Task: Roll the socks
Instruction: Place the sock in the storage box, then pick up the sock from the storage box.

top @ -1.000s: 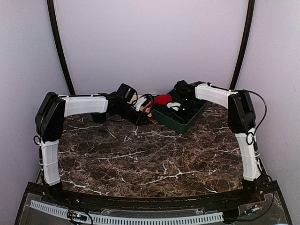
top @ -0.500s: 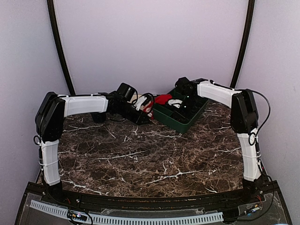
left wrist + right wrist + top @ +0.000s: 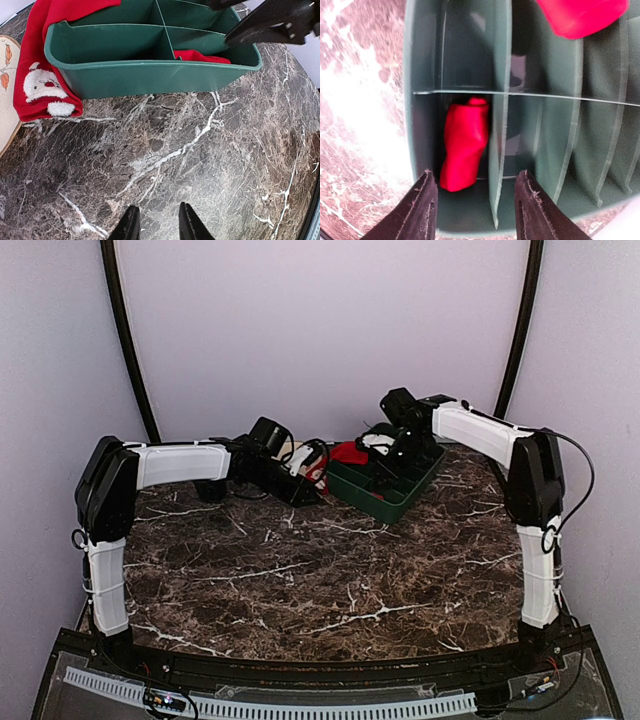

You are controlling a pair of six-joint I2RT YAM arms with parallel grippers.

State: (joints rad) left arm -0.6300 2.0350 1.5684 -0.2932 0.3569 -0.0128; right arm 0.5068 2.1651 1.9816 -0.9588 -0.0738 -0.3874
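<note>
My left gripper [image 3: 156, 225] hung low over the marble table [image 3: 210, 165], short of the one green tray [image 3: 150, 77], fingers slightly parted, empty. Counted two: one rolled red sock [image 3: 465, 145] in a corner compartment of the tray; one Santa-faced red sock [image 3: 45, 85] draped over the tray's end. My right gripper [image 3: 475, 200] pointed down over the tray, released.

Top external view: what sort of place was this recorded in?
Most likely a purpose-built robot test booth, not a home: a left arm and right arm bolted to a marble-patterned table, plain pale walls close around it, and a green divided bin with red socks as props.
</note>
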